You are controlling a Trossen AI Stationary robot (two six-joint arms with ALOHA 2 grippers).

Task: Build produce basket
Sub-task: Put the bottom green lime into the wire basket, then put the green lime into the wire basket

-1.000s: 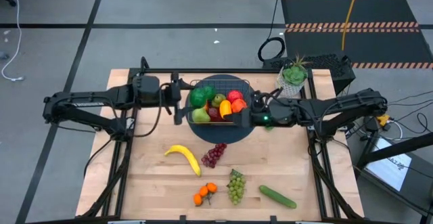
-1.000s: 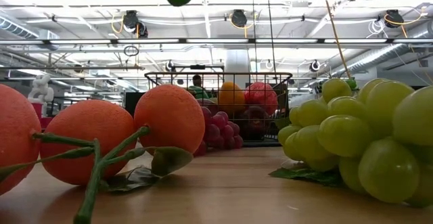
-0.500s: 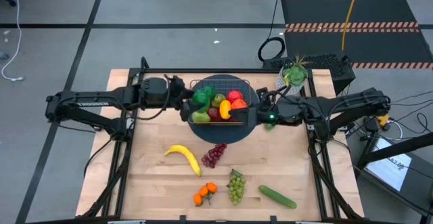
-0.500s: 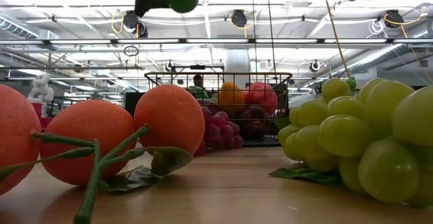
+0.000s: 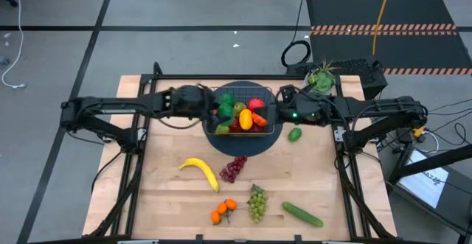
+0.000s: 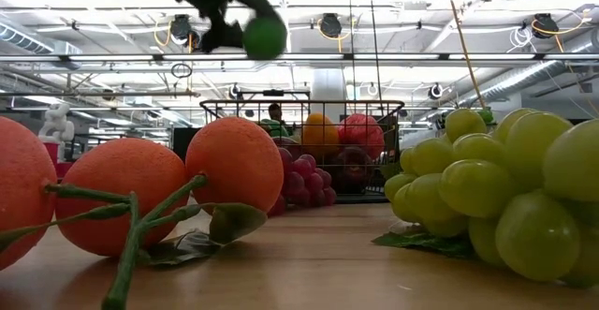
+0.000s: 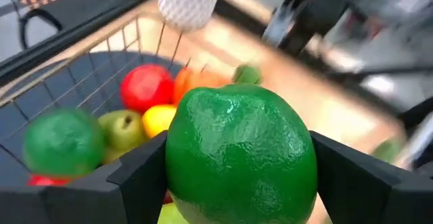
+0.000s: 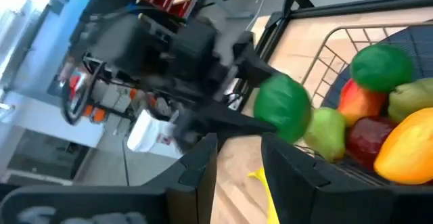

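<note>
Overhead, left gripper point(image 7: 237, 176) clenches a lime point(image 7: 240, 153) above the basket point(image 5: 267, 130).

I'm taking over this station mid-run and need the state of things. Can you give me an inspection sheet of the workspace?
Surface: wooden table, bare between items.
Job's things: basket on a round dark mat, holding several fruit; banana, purple grapes, green grapes, oranges, cucumber and a small green fruit on the table.
Clutter: potted plant at the far edge.
Grippers: left gripper shut on a green lime over the basket; right gripper by the basket's right side, empty.
Cables: cable coil on the floor.
Surroundings: hazard-striped mats.
</note>
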